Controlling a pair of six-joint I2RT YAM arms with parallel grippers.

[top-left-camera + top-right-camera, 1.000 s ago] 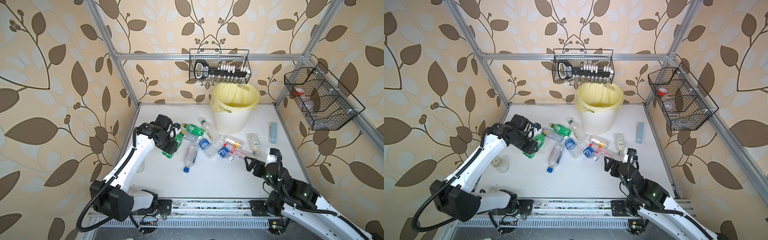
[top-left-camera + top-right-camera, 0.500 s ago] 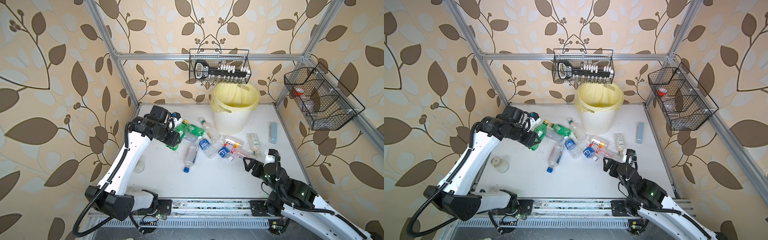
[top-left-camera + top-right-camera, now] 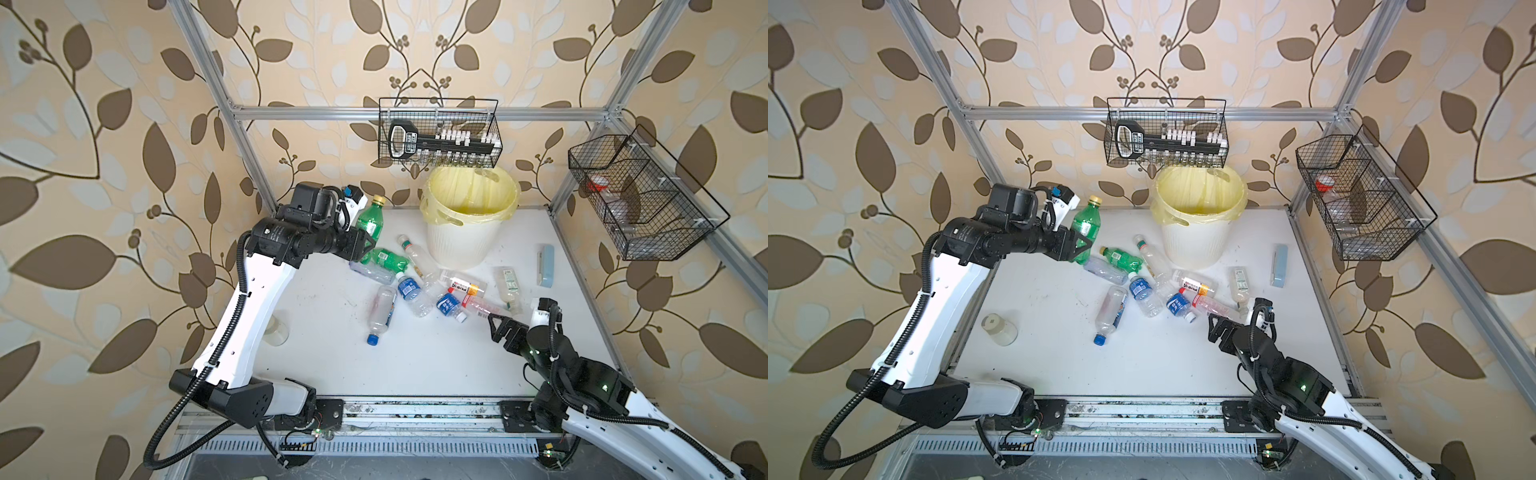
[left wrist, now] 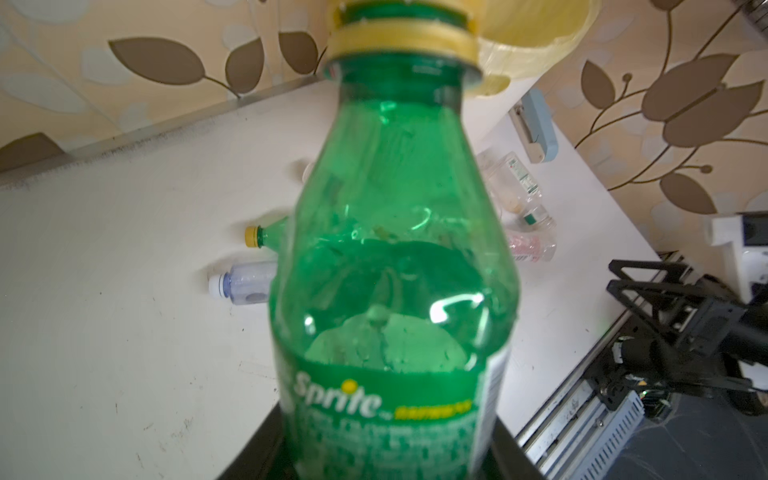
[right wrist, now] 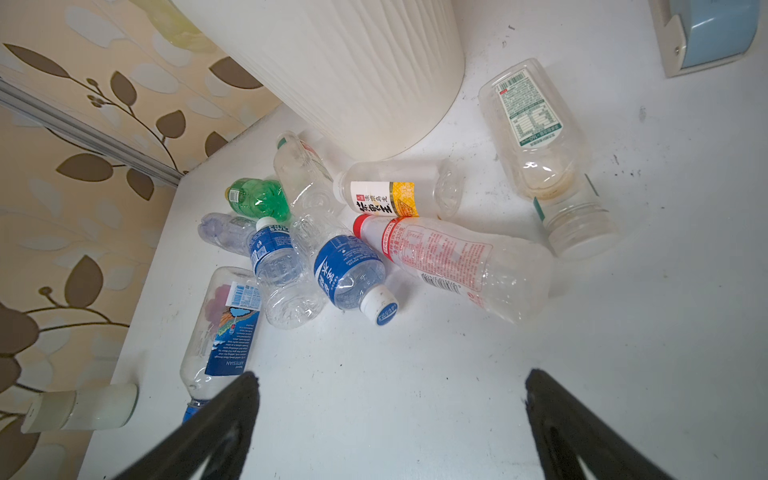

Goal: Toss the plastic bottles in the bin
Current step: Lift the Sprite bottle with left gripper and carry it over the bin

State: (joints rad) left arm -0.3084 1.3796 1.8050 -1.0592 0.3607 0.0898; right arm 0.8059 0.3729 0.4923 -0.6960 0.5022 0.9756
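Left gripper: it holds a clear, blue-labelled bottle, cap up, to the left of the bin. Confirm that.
Wrong on the bottle. The left gripper holds a green Sprite bottle, not a clear blue-labelled one, as the left wrist view shows. It is cap up, to the left of the bin.

In the left wrist view the green bottle (image 4: pixel 390 257) is blurred and cut off at cap and base; in the right wrist view the bin (image 5: pixel 353 75) is cut off above its lower wall.
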